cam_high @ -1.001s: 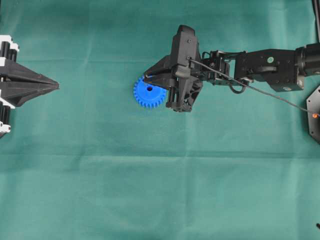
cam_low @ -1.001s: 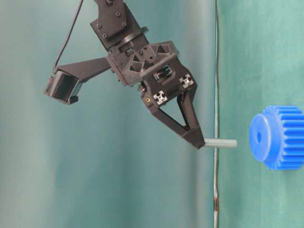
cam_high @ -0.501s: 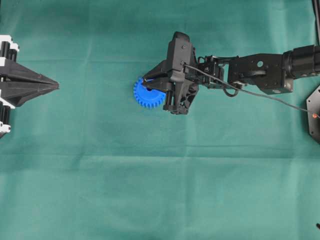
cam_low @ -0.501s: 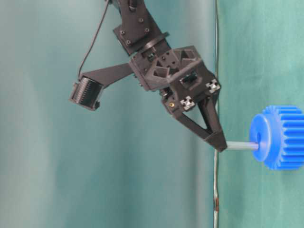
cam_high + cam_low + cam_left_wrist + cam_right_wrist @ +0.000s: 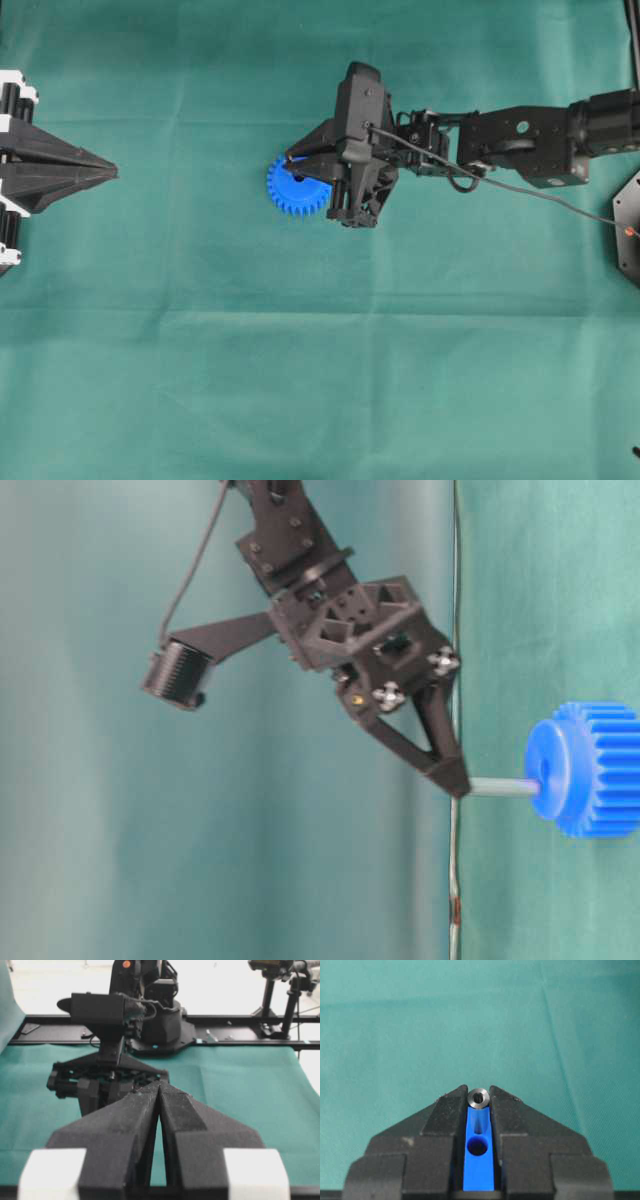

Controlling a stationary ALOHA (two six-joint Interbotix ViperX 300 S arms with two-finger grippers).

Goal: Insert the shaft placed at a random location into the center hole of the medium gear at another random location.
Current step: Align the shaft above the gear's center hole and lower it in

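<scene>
The blue medium gear [image 5: 287, 192] lies flat on the green cloth, partly under my right gripper [image 5: 298, 166]. That gripper is shut on the thin silvery shaft [image 5: 500, 788] and holds it upright above the gear [image 5: 598, 770]. In the right wrist view the shaft's shiny round end [image 5: 479, 1097] sits between the fingertips. Its lower tip touches the blue hub [image 5: 479, 1175] just beside the dark center hole [image 5: 478, 1147], which shows open. My left gripper [image 5: 112, 173] is shut and empty at the far left, well away from the gear.
The green cloth [image 5: 320, 380] covers the whole table. A black cable [image 5: 540, 192] runs along the right arm. A dark base plate [image 5: 630, 225] sits at the right edge.
My right gripper has moved down with the shaft, bringing its tip from clear of the gear onto the hub face. The left gripper has not moved.
</scene>
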